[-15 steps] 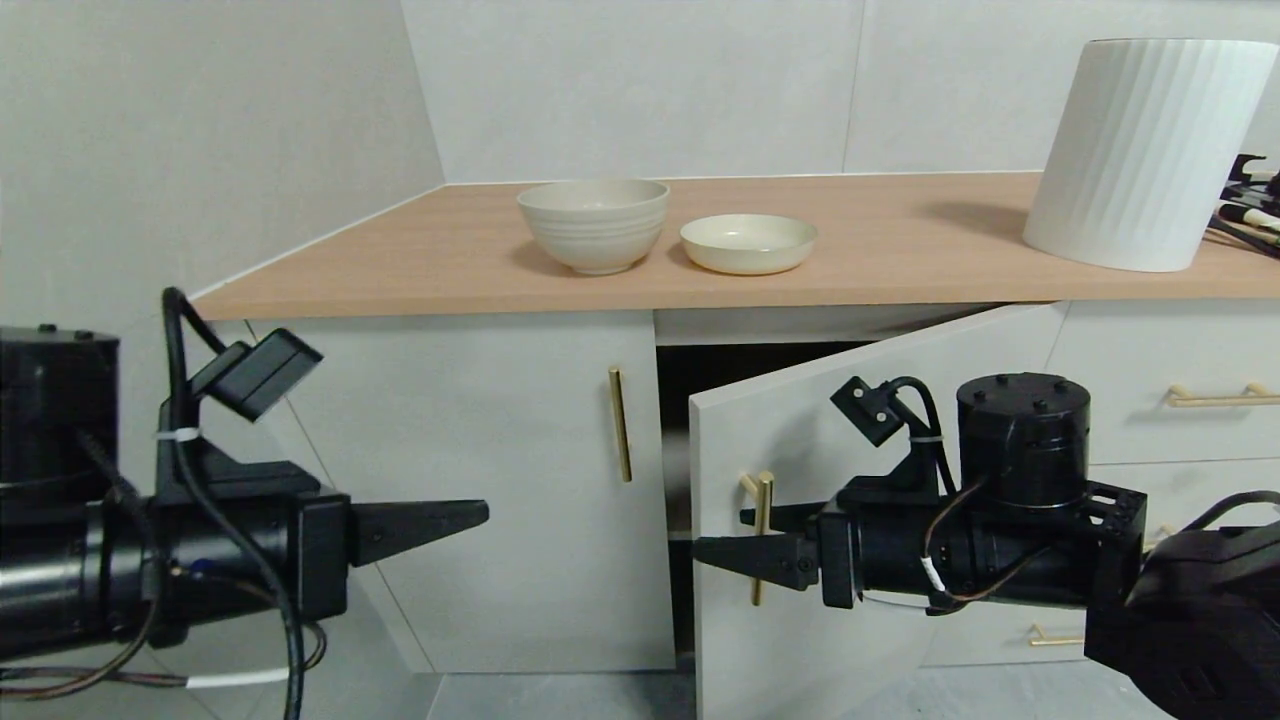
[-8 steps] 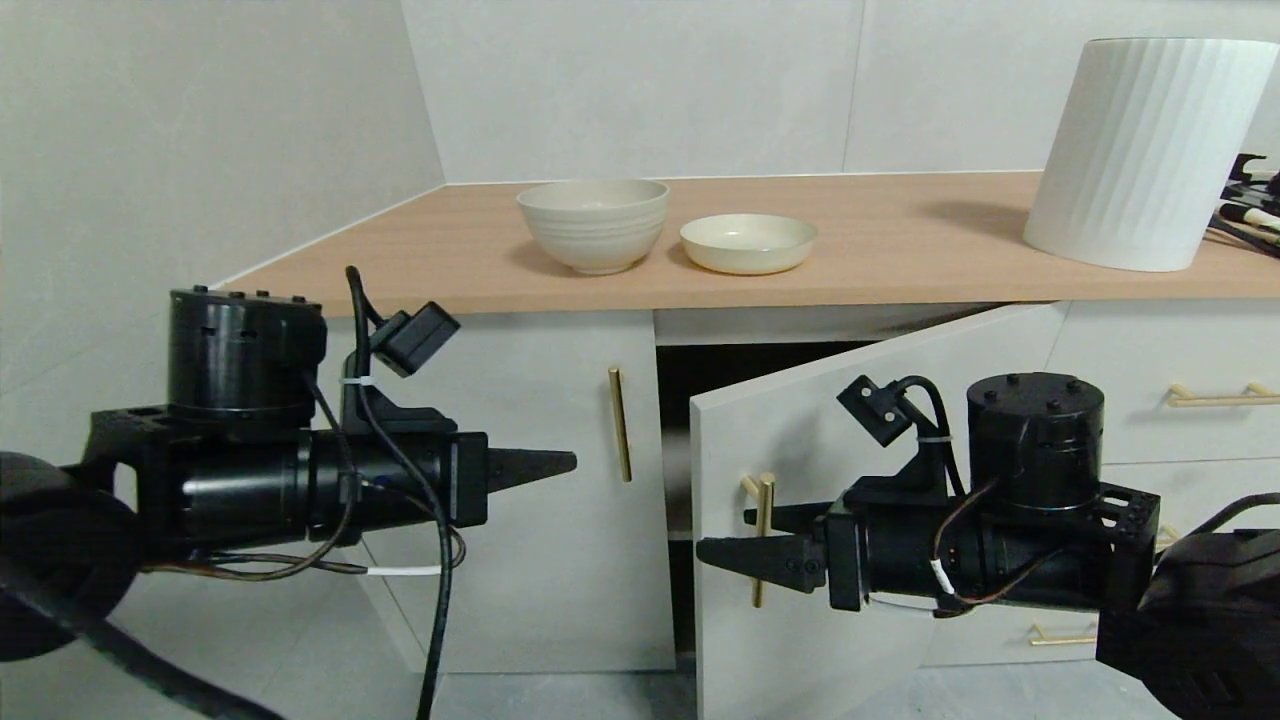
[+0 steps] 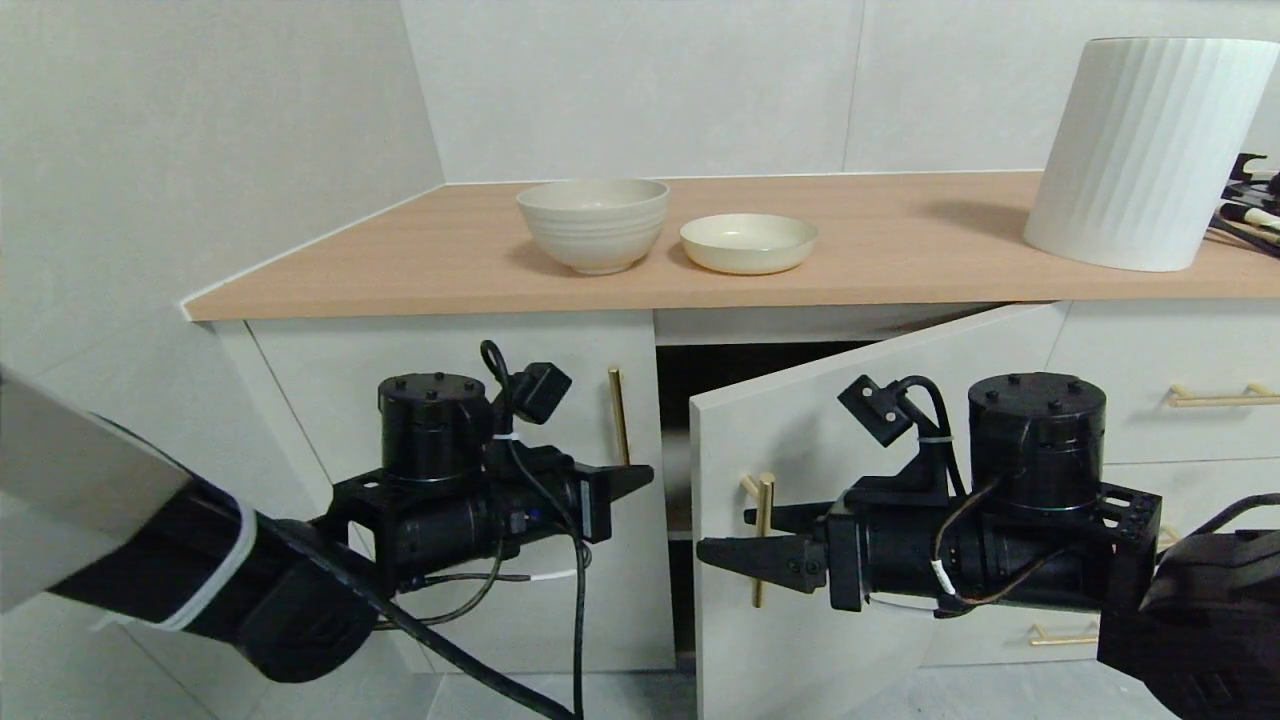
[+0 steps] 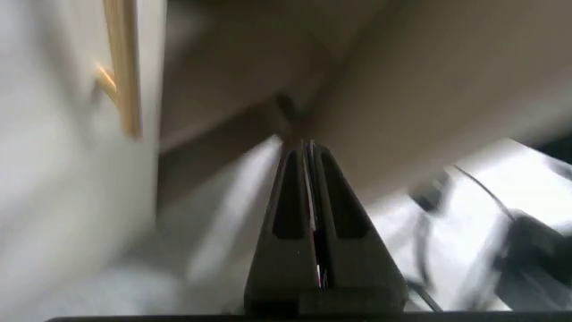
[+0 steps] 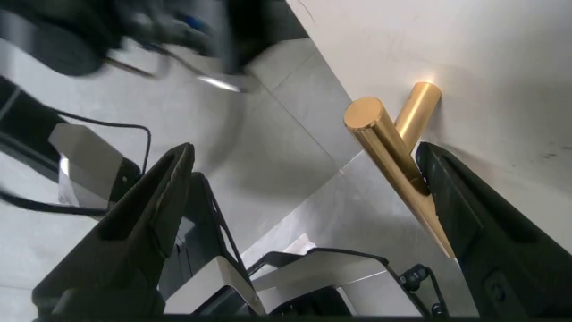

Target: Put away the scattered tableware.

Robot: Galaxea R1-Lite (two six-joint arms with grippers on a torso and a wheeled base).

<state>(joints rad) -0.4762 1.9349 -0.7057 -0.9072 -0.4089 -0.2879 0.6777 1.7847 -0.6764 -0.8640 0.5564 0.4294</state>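
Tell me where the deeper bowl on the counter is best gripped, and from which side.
Probably the rim of the bowl, pinched with one finger inside and one outside, coming down from above at its front-left. It stands upright with the mouth open, its rounded wall gives no flat hold, and the dish sits close on its right.

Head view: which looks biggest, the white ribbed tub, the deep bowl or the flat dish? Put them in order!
Largest: white ribbed tub, by far.
Next: deep bowl.
Smallest: flat dish, nearly as wide as the bowl but much lower.
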